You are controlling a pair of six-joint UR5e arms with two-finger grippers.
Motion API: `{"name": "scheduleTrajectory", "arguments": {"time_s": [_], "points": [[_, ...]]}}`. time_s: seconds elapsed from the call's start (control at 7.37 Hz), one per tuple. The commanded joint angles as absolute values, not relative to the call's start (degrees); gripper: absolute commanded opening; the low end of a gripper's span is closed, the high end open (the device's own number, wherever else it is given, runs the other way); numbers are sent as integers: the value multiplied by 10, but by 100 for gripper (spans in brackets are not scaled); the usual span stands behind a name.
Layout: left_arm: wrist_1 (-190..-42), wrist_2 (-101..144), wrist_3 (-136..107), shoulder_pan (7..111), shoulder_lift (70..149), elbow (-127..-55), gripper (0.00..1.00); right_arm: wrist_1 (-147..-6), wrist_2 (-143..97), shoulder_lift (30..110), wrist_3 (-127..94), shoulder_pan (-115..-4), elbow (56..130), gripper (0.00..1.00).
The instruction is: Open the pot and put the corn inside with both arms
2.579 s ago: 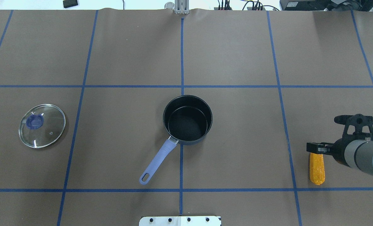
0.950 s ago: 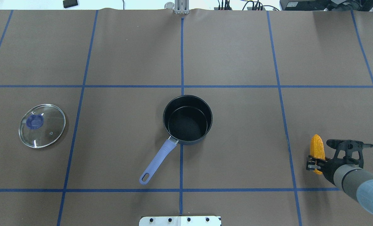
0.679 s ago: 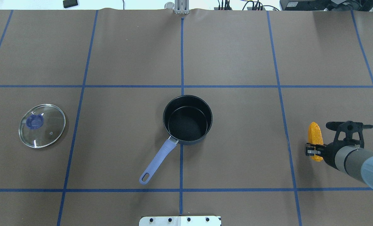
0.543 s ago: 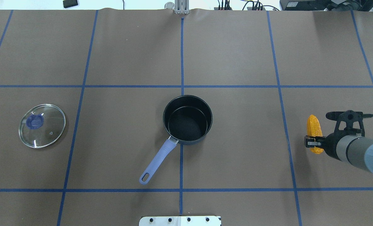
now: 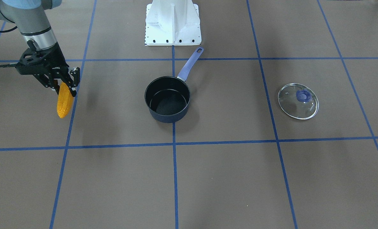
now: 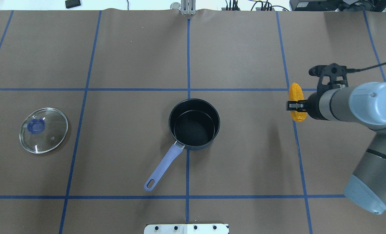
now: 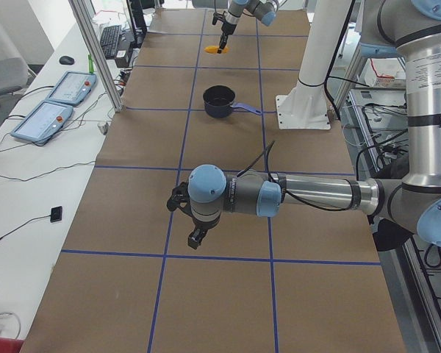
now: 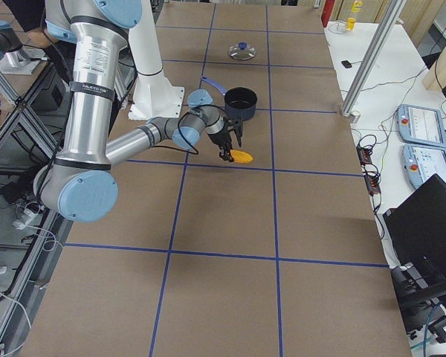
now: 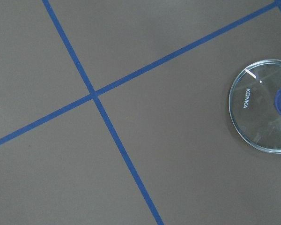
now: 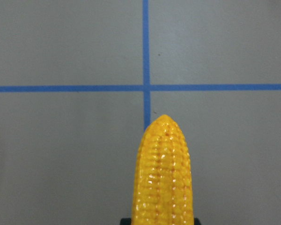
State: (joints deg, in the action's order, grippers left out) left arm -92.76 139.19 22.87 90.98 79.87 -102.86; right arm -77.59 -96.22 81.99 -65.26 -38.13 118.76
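The orange-yellow corn (image 6: 296,93) hangs in my right gripper (image 6: 296,106), which is shut on its thick end and holds it above the table, right of the pot. It also shows in the front view (image 5: 64,102) and the right wrist view (image 10: 164,173), tapered tip forward. The black pot (image 6: 193,130) stands open and empty at the table's middle, its lilac handle (image 6: 163,167) towards the robot. Its glass lid (image 6: 43,130) lies flat far left, also in the left wrist view (image 9: 264,108). My left gripper (image 7: 194,241) shows only in the exterior left view, high over the table; I cannot tell if it is open.
The white base pedestal (image 5: 173,22) stands at the robot's edge, behind the pot handle. Blue tape lines divide the brown table cover. Control pendants (image 7: 51,103) and cables lie on the side bench beyond the far edge.
My right gripper has risen with the corn and carried it away from the robot and leftwards, closer to the pot. Pot and lid have not moved.
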Motion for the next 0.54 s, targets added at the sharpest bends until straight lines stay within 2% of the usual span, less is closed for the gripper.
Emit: {"name": "scheduleTrajectory", "arguments": {"time_s": [0.0, 0.41], "points": [[-927, 1330, 229, 912, 789, -1029, 98, -895, -962, 658, -662, -382, 1147, 0], [-931, 1325, 228, 911, 787, -1029, 98, -898, -940, 537, -733, -343, 1073, 0]]}}
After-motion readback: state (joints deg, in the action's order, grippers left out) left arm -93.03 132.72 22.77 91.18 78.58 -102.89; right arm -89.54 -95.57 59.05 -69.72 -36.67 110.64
